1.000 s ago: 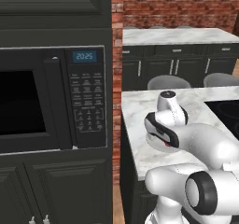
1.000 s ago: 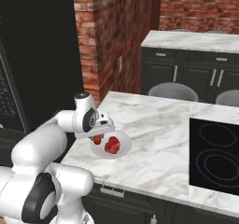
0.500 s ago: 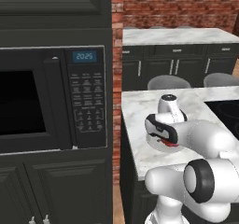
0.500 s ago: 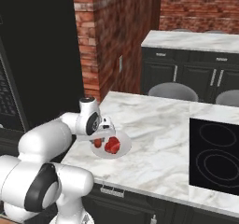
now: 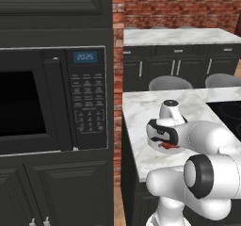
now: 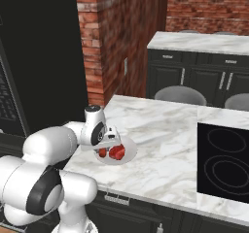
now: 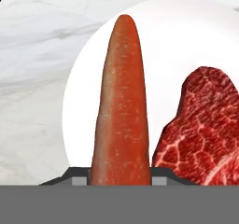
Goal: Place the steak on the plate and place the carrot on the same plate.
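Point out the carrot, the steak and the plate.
carrot (image 7: 122, 106), hand view, middle of its body.
steak (image 7: 203, 129), hand view, marbled top face.
plate (image 7: 186, 36), hand view, bare white surface near the far rim.

The marbled red steak (image 7: 203, 129) lies flat on the round white plate (image 7: 182, 36). The slim, tapered orange carrot (image 7: 122, 111) stands over the plate beside it.

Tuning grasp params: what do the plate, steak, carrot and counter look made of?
Plate: smooth matte white, likely ceramic; no pattern or shine.
Steak: raw meat, deep red with pale marbling, likely soft.
Carrot: orange, faintly speckled skin, tapered, looks firm; the gripper holds it over the plate.
Counter: white with grey veins, marble-like, seemingly polished stone.
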